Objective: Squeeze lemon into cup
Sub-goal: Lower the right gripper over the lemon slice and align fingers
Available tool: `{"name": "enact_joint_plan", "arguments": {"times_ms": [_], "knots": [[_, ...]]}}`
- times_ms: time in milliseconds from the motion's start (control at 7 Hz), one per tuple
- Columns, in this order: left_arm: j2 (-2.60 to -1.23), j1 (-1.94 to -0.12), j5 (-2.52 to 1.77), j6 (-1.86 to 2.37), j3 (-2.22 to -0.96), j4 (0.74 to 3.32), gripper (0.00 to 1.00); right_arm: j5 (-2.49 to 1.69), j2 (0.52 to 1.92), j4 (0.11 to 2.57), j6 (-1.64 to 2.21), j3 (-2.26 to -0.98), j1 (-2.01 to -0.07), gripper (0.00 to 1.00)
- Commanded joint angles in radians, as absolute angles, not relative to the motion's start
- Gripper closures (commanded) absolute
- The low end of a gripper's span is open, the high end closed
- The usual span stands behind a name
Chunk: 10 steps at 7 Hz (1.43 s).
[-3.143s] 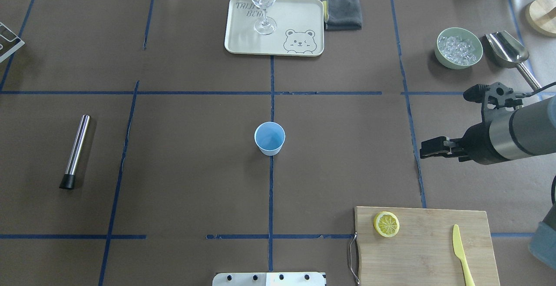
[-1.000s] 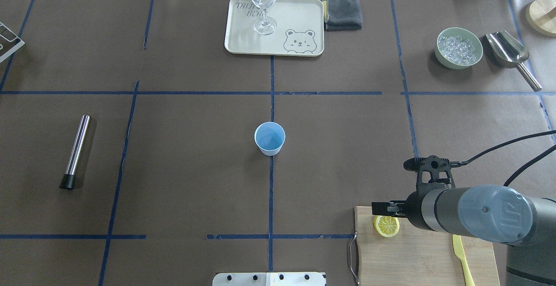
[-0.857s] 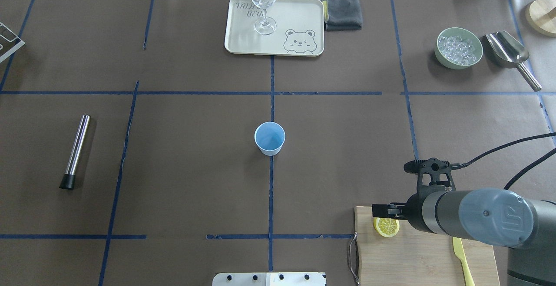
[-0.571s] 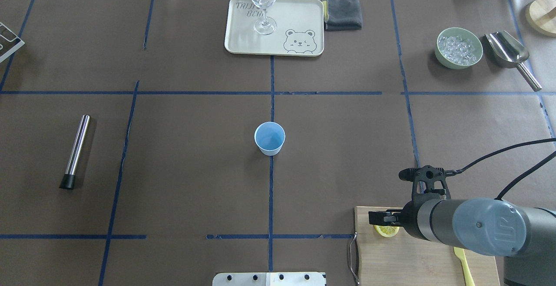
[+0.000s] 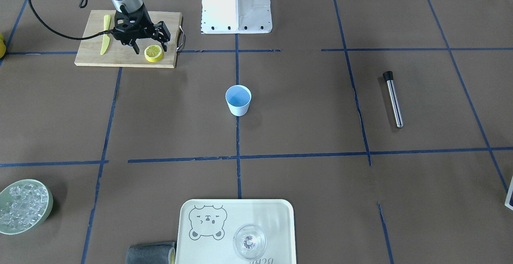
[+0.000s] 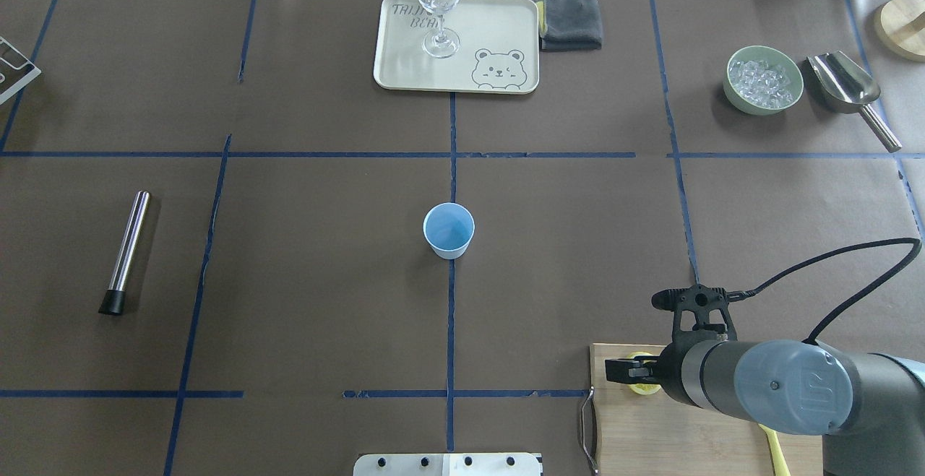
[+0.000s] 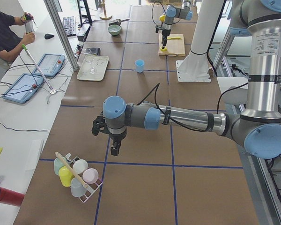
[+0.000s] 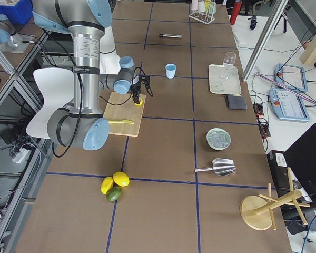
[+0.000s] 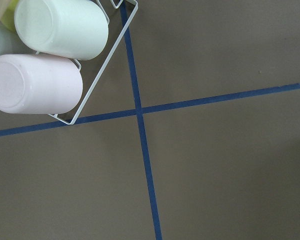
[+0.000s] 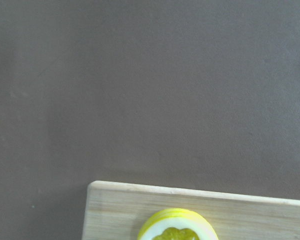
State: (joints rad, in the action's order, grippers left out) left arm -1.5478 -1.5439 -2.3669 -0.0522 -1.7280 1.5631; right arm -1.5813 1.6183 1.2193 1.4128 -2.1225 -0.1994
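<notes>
A lemon slice [image 5: 154, 53] lies on the wooden cutting board [image 5: 92, 57], near the board corner closest to the cup. My right gripper [image 5: 150, 47] is open right above it, one finger on each side. In the overhead view the gripper [image 6: 625, 371] hides most of the slice [image 6: 645, 388]. The right wrist view shows the slice's rim [image 10: 177, 226] at the bottom edge. The pale blue cup [image 6: 449, 230] stands upright at the table's middle, far from both grippers. My left gripper [image 7: 113, 140] shows only in the exterior left view, and I cannot tell if it is open or shut.
A yellow plastic knife [image 5: 105, 34] lies on the board behind the gripper. A tray [image 6: 405, 64] with a clear glass [image 6: 438, 6], a grey cloth [image 6: 571, 19], a green bowl of ice [image 6: 763, 79], a metal scoop [image 6: 845, 86] and a steel rod [image 6: 126, 252] stand around. A rack of cups [image 7: 77, 176] is by the left gripper.
My right arm has swung from the table's right side to the cutting board and come down over the lemon slice, which it now mostly hides from above. The cup has not moved.
</notes>
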Motion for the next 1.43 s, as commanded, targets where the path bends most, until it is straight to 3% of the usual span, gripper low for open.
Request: {"name": "enact_joint_plan", "arguments": {"times_ms": [0, 1286], "knots": [[-1.548, -1.545, -2.368, -0.052, -1.729, 1.563, 0.00, -1.582, 1.605, 1.220, 1.413, -2.108, -0.199, 0.00], [-1.548, -1.545, -2.367, -0.052, -1.727, 1.563, 0.00, -1.585, 1.603, 1.221, 1.410, -2.089, -0.213, 0.00]]}}
